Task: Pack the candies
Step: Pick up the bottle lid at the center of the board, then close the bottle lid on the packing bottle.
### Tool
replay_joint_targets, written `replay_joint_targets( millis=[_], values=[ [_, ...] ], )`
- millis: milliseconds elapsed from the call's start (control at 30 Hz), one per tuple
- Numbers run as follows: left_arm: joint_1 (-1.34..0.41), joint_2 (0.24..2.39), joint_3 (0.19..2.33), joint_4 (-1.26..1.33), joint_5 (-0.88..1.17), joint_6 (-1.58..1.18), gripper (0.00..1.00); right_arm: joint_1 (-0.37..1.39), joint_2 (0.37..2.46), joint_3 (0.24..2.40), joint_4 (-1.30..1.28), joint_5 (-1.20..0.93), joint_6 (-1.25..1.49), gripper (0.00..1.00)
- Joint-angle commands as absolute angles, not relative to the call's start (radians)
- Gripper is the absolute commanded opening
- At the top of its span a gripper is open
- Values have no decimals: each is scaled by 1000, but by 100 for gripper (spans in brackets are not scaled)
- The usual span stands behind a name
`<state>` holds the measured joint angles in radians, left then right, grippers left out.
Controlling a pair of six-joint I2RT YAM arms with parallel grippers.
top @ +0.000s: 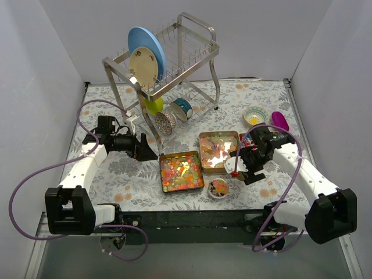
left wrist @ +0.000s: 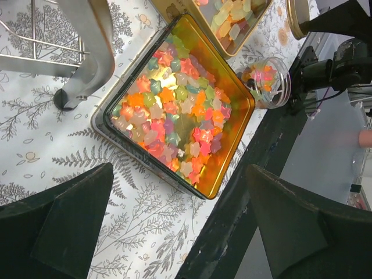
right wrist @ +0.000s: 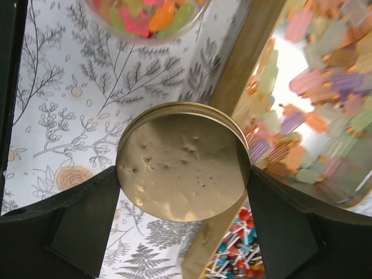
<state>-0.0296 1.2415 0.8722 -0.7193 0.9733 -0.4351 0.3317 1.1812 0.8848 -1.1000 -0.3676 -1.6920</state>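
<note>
A gold tin [top: 181,171] holds small red, orange and yellow star-shaped candies; it also shows in the left wrist view [left wrist: 174,110]. A second tin [top: 216,150] behind it holds glossy gummies [right wrist: 314,87]. Red-blue-white lollipop-shaped candies [right wrist: 238,256] lie in a third tin. A small clear jar [top: 219,188] with mixed candies stands near the front edge. My right gripper [top: 237,165] is shut on the round gold lid [right wrist: 183,163], held above the table between jar and tins. My left gripper [top: 145,152] is open and empty, left of the star-candy tin; it also shows in the left wrist view [left wrist: 180,232].
A metal dish rack [top: 168,64] with a blue plate [top: 145,43] and a beige plate stands at the back, its leg [left wrist: 87,64] close to the left gripper. Cups lie under it. A small bowl [top: 255,116] and the purple scoop [top: 280,120] sit back right.
</note>
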Motion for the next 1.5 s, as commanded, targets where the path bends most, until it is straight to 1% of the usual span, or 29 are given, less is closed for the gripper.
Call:
replay_joint_targets(
  millis=[0,167,367,567,1267,1467],
  values=[
    [-52,1235,862,-658,1009,-449,98,486,1190,962,-1138,-425,-1517,89],
    [-57,1204,851,-661,1000,-436,98,667,1272,1014,-1108,-422,-1360,89],
    [-57,1144,828,-681,980,-416,98,796,1312,1020,-1031,-411,-1286,88],
    [-57,1100,805,-687,968,-420,98,880,1344,999,-1000,-364,-1244,88],
    [-57,1075,788,-670,963,-457,98,937,1410,993,-985,-259,-1187,86],
    [-57,1071,787,-673,965,-454,98,956,1431,1020,-1006,-221,-1160,85]
  ],
)
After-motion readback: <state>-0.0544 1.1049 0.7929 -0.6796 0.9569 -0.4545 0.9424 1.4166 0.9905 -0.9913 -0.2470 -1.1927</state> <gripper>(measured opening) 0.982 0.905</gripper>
